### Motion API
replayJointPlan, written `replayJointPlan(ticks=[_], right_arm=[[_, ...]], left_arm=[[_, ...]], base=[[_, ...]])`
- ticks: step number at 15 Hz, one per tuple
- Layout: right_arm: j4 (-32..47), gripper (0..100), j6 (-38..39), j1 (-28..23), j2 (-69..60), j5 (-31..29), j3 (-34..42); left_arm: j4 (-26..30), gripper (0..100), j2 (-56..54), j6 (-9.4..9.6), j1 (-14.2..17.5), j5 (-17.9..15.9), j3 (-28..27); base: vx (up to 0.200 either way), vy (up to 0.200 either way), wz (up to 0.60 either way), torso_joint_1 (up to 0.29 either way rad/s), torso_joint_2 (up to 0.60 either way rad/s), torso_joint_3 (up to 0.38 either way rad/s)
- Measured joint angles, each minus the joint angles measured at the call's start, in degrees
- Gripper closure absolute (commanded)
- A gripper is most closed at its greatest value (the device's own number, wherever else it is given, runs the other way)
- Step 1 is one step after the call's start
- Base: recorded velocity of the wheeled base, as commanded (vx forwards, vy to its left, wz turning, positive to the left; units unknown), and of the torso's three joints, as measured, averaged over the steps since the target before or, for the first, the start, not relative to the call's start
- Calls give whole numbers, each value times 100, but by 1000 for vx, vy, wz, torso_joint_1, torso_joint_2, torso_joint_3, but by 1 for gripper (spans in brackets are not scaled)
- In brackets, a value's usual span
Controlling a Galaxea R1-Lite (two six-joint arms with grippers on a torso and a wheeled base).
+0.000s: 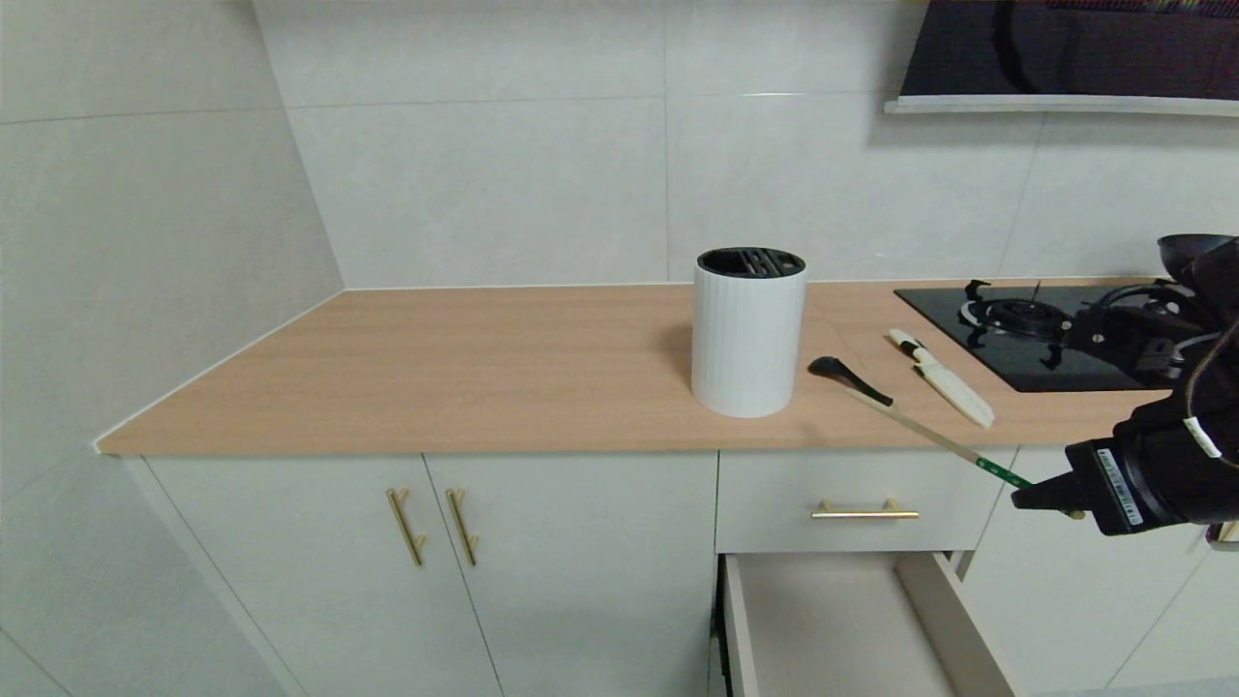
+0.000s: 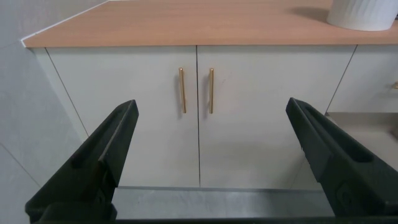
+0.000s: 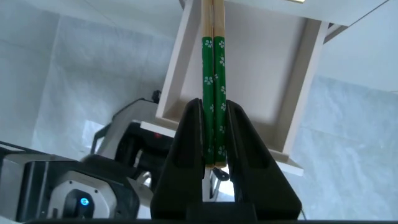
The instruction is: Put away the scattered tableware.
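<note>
Chopsticks (image 3: 213, 93): green ends, white flower print, pale shafts. Holder (image 1: 747, 339): white, ribbed, black top. Spoon (image 1: 840, 372): black. Knife (image 1: 947, 379): cream. Counter (image 1: 484, 368): light wood grain.

Soft, even light fills the kitchen, coming from the right: the white utensil holder (image 1: 747, 334) throws a faint shadow leftward on the wooden countertop (image 1: 436, 368), and the open drawer (image 1: 832, 620) lies dimmer. A pale glare streaks the wall tiles (image 1: 774, 95). In the wrist views the left gripper (image 2: 211, 106) and right gripper (image 3: 213, 106) read as dark silhouettes, the chopsticks (image 3: 213, 62) brightly lit.
</note>
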Motion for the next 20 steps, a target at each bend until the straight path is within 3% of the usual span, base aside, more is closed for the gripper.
replayJointPlan(ticks=[9, 20], right_arm=[[-5, 100, -84, 0, 173, -15, 34], [-2, 100, -196, 18, 195, -12, 127]], left_arm=[[0, 0, 0, 0, 0, 0, 0], [0, 0, 0, 0, 0, 1, 0]], base=[[0, 0, 0, -5, 12, 9], [0, 0, 0, -179, 449, 269]])
